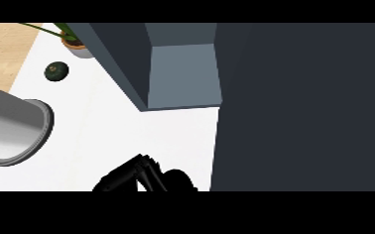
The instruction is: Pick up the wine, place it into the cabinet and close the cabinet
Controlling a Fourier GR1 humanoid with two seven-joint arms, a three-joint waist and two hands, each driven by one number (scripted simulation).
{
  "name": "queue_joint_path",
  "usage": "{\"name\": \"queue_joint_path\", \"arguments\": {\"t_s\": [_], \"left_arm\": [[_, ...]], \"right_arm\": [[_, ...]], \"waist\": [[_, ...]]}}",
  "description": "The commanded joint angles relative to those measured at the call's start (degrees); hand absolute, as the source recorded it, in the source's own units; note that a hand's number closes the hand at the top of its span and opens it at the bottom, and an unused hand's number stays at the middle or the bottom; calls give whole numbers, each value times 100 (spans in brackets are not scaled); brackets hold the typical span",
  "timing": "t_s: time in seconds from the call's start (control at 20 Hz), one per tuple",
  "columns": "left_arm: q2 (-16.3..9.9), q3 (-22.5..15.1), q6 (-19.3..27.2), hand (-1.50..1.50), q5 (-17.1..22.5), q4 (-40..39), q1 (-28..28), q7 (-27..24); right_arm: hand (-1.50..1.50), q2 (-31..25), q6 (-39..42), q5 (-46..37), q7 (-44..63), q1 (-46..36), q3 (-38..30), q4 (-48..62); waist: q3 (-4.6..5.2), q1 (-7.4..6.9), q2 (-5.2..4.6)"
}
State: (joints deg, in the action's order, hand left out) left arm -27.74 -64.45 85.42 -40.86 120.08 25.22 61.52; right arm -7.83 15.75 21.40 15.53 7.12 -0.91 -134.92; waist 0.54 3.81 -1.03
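No wine bottle shows anywhere in the head view. The dark grey cabinet (121,59) hangs over the white counter, with a lighter blue-grey inner face (184,74) showing. A broad dark panel (293,109), which looks like the cabinet's door, fills the whole right side and hides whatever is behind it. My left hand (143,176) shows black at the lower edge, just left of that panel, fingers bent as in a grip. My right hand is out of sight.
A round dark green fruit (57,71) lies on the counter (110,129) at the upper left. Behind it stands a potted plant (75,43). A grey metal sink rim (40,129) curves in from the left edge.
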Motion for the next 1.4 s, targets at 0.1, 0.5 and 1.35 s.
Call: {"name": "queue_joint_path", "arguments": {"t_s": [0.1, 0.5, 1.35], "left_arm": [[203, 293, 49, 150, 641, -368, 691, 124], [499, 426, 49, 150, 1202, -1421, 1322, -38], [870, 202, 50, 150, 1851, -2840, 1374, -892]], "right_arm": [[-150, -107, 80, 263, 80, 161, -189, -281], [-150, -182, 145, 284, -32, 9, -421, -105], [-150, -267, 204, 499, 58, -125, -653, 70]], "waist": [[-12, 87, -19], [-24, 90, -37], [-14, 76, -68]]}}
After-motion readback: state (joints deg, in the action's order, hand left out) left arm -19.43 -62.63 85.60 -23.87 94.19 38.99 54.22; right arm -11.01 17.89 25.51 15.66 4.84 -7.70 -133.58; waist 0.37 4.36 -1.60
